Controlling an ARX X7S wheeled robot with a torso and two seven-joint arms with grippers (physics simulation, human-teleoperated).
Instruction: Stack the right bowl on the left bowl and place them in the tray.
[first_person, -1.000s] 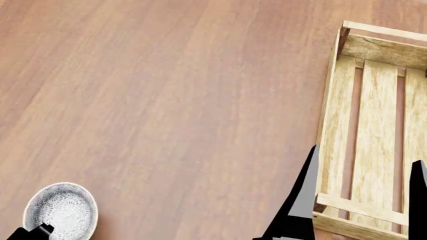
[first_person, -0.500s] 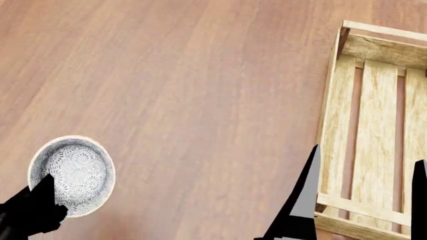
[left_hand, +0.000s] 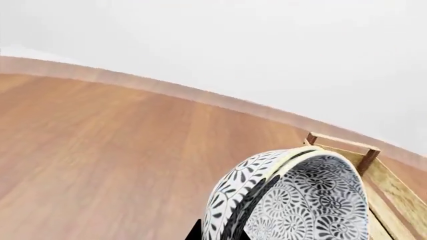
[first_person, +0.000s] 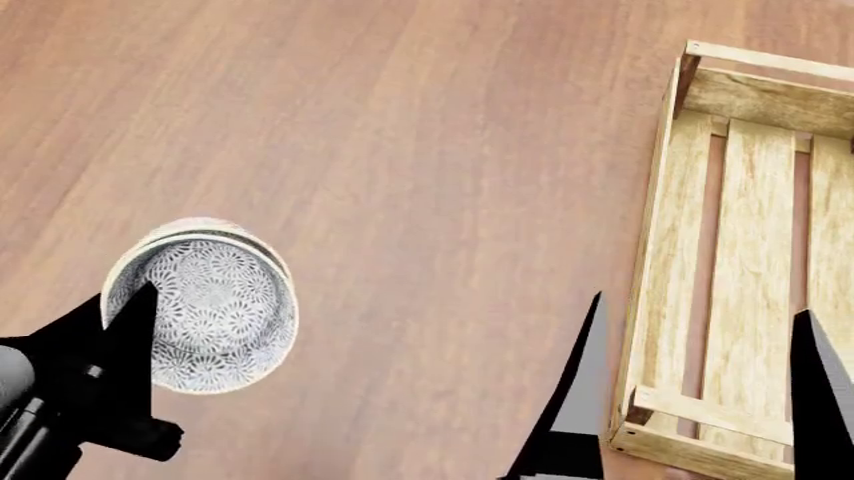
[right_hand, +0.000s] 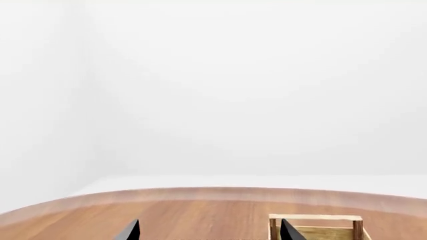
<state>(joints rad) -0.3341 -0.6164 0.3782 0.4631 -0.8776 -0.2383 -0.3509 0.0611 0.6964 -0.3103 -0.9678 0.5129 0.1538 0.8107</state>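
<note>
- Patterned ceramic, black-on-white: two nested bowls (first_person: 203, 305), i.e. the stack is already made. The left wrist view shows a double rim, one bowl inside the other (left_hand: 293, 200).
- Stack position: carried above the counter (first_person: 400, 150) at the head view's lower left, well apart from the tray (first_person: 667, 260), which sits at the right edge.
- Left gripper (first_person: 114, 345): clamped on the near rim of the stack, one dark finger (first_person: 134, 320) lying inside the bowl. The outer finger is hidden, so grip depth can't be judged.
- Left arm pose: reaches in from the lower-left corner, wrist angled so the bowls tilt and the opening partly faces the wrist cam.
- Right gripper (first_person: 694, 400): spread wide, holding nothing, w/ one finger (first_person: 581, 400) on the counter side of the tray's long wall and the other over the tray floor. The right wrist view looks level across the counter toward the tray (right_hand: 313, 227).
- Risk 1: a rim pinch on a tilted stack. The inner bowl may slide or rattle out during the sideways carry if the tilt grows.
- Risk 2: the tray wall. Too low an approach would clip the bowl base on the planks.
- Risk 3: the right arm sits at the tray's near end, so arm-to-arm contact is likely unless it clears out.
- Risk 4: slat gaps in the floor. A foot landing over a gap may leave the stack rocking.
</note>
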